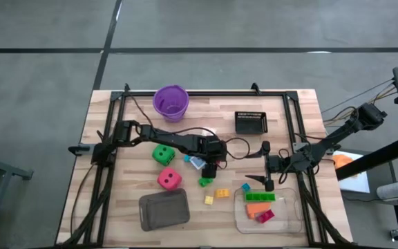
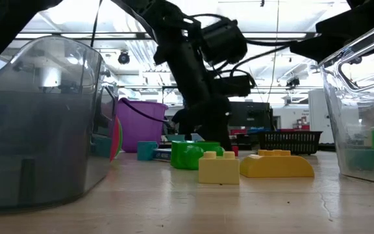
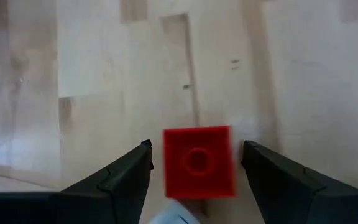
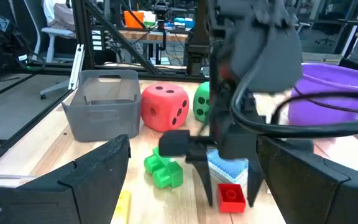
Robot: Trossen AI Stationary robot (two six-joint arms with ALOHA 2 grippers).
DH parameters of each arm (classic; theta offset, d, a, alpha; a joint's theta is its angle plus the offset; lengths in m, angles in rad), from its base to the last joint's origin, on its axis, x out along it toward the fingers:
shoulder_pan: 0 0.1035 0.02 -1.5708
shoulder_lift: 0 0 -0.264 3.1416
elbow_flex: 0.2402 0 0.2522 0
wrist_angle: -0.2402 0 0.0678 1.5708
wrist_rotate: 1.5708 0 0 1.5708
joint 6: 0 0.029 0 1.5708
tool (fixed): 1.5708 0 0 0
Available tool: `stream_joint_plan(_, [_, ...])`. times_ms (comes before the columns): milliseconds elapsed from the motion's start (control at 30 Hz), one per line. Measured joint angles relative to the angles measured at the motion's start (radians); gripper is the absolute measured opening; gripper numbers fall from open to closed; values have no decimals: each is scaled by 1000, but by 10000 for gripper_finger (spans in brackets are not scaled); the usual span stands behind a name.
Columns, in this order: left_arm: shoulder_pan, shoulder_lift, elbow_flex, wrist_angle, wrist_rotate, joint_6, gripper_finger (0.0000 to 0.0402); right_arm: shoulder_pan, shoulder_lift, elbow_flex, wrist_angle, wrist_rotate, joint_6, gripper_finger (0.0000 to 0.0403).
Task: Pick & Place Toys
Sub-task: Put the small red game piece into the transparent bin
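The left claw (image 3: 194,171) hangs over a small red brick (image 3: 199,162) on the wooden table (image 1: 123,200). Its fingers (image 3: 120,177) are apart, one on each side of the brick, not squeezing it. The brick lies near the red die (image 4: 165,107), next to a green brick (image 4: 164,171). The right claw (image 1: 268,181) waits wide open, holding nothing, farther from the die, by the clear tray (image 1: 292,221)
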Motion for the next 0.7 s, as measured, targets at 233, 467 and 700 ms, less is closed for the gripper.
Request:
stream_joint_plan(233, [-1, 4, 1, -5, -27, -2, 239, 0, 0, 0, -6, 0, 0, 346])
stream_joint_plan(467, [-2, 1, 2, -14, -36, -22, 136, 0, 0, -1, -12, 0, 8, 346])
stream_joint_plan(700, [-6, -9, -8, 3, -44, -33, 131, 0, 2, -4, 20, 0, -12, 346])
